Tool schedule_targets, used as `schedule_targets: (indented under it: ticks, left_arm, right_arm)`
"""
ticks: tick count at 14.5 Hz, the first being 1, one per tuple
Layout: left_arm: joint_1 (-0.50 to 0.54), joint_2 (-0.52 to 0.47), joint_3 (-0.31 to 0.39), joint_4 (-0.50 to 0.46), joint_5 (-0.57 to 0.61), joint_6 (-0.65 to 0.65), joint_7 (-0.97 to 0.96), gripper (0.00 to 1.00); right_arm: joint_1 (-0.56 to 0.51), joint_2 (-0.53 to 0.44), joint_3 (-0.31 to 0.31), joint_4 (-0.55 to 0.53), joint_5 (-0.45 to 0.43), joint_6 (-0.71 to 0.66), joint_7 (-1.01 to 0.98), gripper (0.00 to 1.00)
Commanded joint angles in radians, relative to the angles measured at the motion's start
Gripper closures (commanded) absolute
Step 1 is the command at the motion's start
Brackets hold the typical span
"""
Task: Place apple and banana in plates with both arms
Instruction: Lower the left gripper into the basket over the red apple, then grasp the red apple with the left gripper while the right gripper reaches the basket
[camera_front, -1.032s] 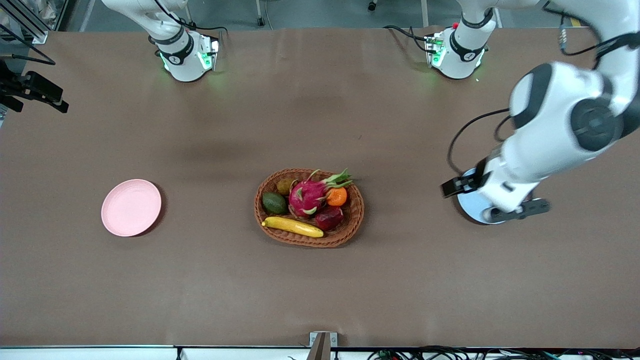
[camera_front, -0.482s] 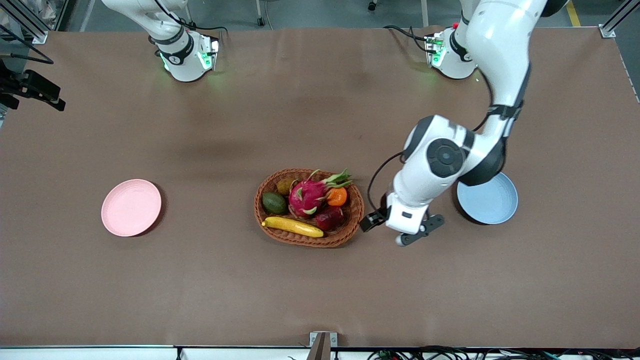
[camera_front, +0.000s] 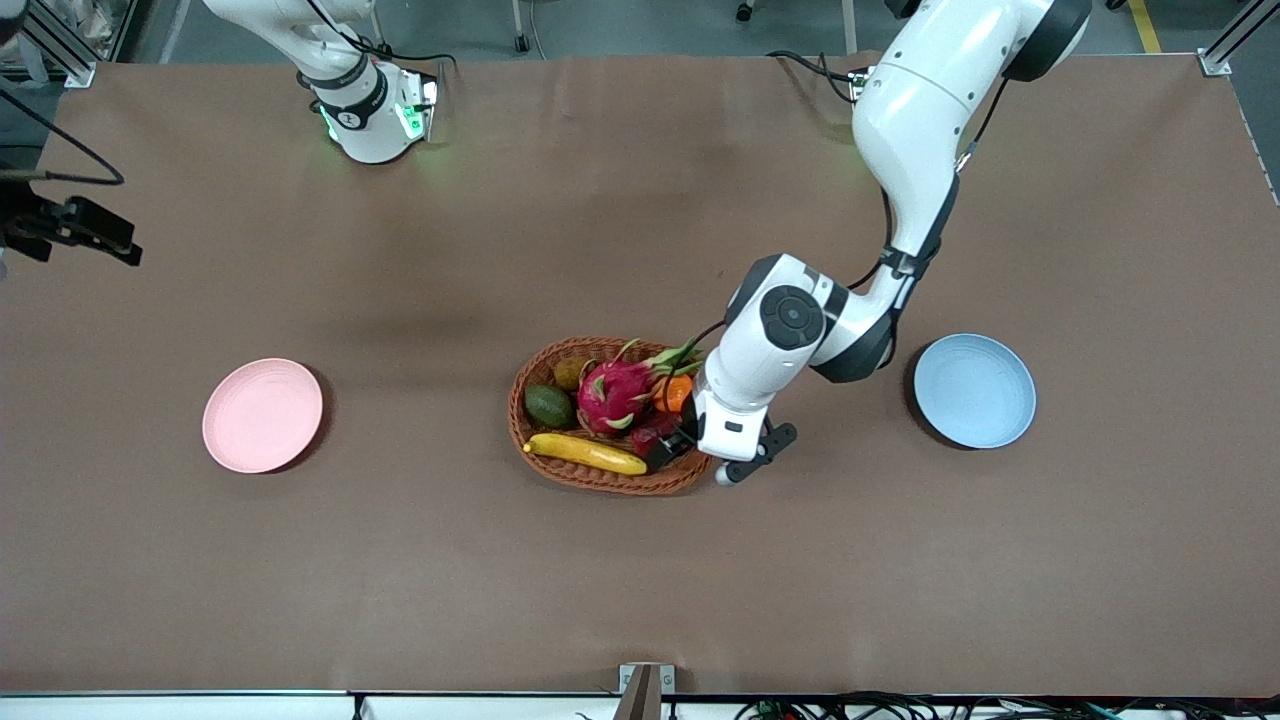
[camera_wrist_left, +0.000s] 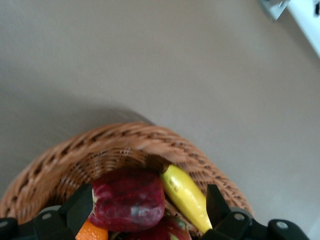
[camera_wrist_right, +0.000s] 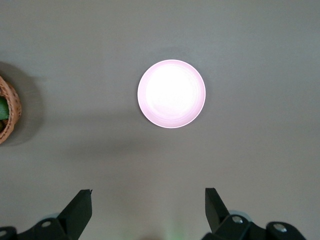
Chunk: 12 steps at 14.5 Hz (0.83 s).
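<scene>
The dark red apple (camera_front: 650, 432) and the yellow banana (camera_front: 585, 453) lie in the wicker basket (camera_front: 560, 472), at the side nearest the front camera. My left gripper (camera_front: 705, 460) hangs open over the basket's end toward the left arm. In the left wrist view its fingers (camera_wrist_left: 80, 207) straddle the apple (camera_wrist_left: 128, 200) and the banana's end (camera_wrist_left: 187, 197) without touching them. The pink plate (camera_front: 262, 415) sits toward the right arm's end, the blue plate (camera_front: 975, 390) toward the left arm's end. My right gripper (camera_wrist_right: 148, 207) waits open, high over bare table, with the pink plate (camera_wrist_right: 171, 93) in its view.
The basket also holds a magenta dragon fruit (camera_front: 615, 390), an orange (camera_front: 675, 393), a green avocado (camera_front: 548, 405) and a small brownish fruit (camera_front: 570, 372). The basket's rim (camera_wrist_left: 125, 137) rises around the fruit. Bare brown table lies between the basket and each plate.
The left arm has swung from over the blue plate across to the basket, uncovering that plate. Its gripper stayed open. The right arm has hardly moved.
</scene>
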Motion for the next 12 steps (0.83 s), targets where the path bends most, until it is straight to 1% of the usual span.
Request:
schedule_targets:
  ticks: [1, 3, 5, 7, 9, 12]
  left_arm:
    - [-0.022, 0.034, 0.007, 0.029, -0.014, 0.006, -0.007, 0.00]
    - [-0.029, 0.047, 0.007, 0.026, -0.012, 0.004, -0.007, 0.00]
    - [-0.037, 0.055, 0.008, 0.023, -0.011, 0.004, -0.007, 0.00]
    - [-0.048, 0.064, 0.010, 0.023, -0.006, 0.004, -0.006, 0.00]
    - [-0.049, 0.075, 0.013, 0.023, -0.005, 0.004, -0.007, 0.00]
    - [-0.051, 0.086, 0.016, 0.024, -0.005, 0.006, -0.006, 0.00]
  right_arm:
    - [-0.027, 0.073, 0.004, 0.038, -0.017, 0.036, -0.014, 0.00]
    - [-0.040, 0.111, 0.004, 0.041, -0.035, 0.079, -0.038, 0.00]
    - [-0.040, 0.111, 0.004, 0.039, -0.054, 0.105, -0.045, 0.00]
    - [-0.040, 0.114, 0.004, 0.033, -0.045, 0.111, -0.020, 0.00]
    - [-0.034, 0.130, 0.006, 0.033, -0.016, 0.114, 0.154, 0.00]
    - [0.000, 0.189, 0.009, 0.029, 0.062, 0.154, 0.393, 0.00]
